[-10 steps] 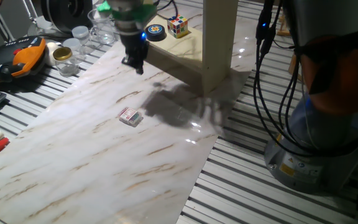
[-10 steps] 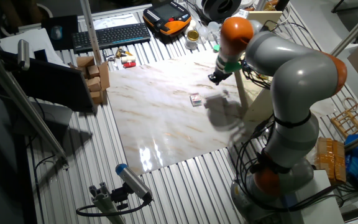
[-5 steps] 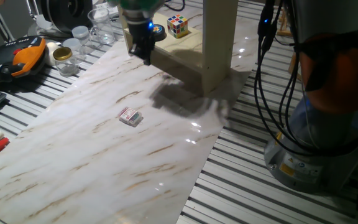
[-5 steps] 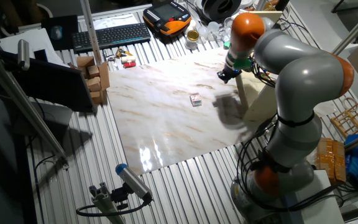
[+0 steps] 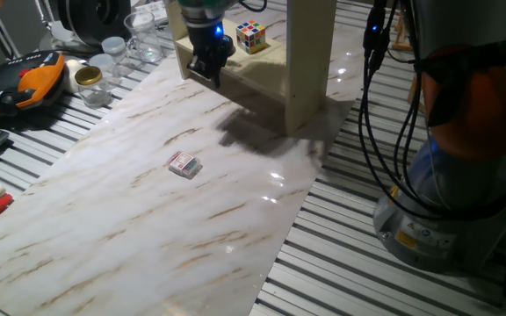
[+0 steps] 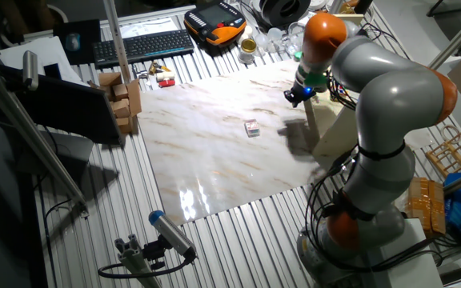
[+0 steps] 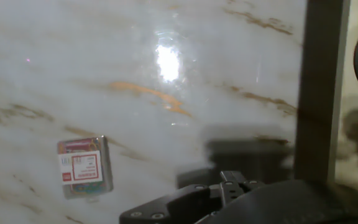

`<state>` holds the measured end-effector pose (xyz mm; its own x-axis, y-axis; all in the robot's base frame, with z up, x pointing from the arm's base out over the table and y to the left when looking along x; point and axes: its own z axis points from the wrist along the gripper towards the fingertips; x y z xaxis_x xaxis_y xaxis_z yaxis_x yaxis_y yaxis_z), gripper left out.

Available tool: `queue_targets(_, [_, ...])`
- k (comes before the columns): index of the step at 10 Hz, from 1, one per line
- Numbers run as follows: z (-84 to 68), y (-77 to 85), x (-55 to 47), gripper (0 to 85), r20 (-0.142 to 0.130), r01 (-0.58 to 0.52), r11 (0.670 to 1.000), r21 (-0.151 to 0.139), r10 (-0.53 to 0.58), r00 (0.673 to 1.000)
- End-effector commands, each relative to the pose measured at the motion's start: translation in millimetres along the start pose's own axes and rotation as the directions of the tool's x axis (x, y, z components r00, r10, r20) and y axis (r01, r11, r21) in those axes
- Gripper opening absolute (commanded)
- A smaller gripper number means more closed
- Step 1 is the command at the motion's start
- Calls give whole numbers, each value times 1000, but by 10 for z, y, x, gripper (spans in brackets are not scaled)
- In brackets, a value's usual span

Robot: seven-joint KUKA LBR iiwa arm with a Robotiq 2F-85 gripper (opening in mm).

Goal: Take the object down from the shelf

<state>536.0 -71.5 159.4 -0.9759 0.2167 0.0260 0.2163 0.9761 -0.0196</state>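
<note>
Since the earlier frames the black two-finger gripper [image 5: 210, 68] has travelled from above the marble-patterned tabletop [image 5: 148, 219] to the front edge of the pale beige wooden shelf [image 5: 275, 75], well away from the small clear box with a red-and-white label [image 5: 184, 164] lying on the marble. That label's print is too blurred to read. A multicoloured puzzle cube [image 5: 251, 35] sits on the shelf board, right of the gripper. Whether the fingers are spread or closed cannot be told. Clear jars [image 5: 112, 51] stand far left; their contents are unclear.
</note>
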Motion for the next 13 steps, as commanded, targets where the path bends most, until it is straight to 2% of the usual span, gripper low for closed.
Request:
queue_targets(1, [1, -7, 0, 0, -3, -32, 999, 14, 32, 999])
queue_targets(2, [1, -7, 0, 0, -2, -50, 998, 41, 50, 999])
queue_targets(3, [1, -7, 0, 0, 5, -65, 997, 45, 65, 998])
queue_targets(6, [1, -7, 0, 0, 51, -84, 993, 78, 80, 995])
queue_targets(7, [1, -7, 0, 0, 41, -89, 995, 55, 87, 995])
queue_targets(8, [1, -7, 0, 0, 12, -77, 997, 27, 77, 997])
queue_targets(9, [-7, -31, -4, 0, 2, -70, 998, -2, 70, 998])
queue_targets(10, [-53, -91, -15, 0, 9, -59, 998, 4, 59, 998])
queue_targets(11, [-129, -144, -29, 0, 12, -48, 999, 23, 47, 999])
queue_targets(13, [-316, -268, -69, 0, 1, -31, 999, 37, 31, 1000])
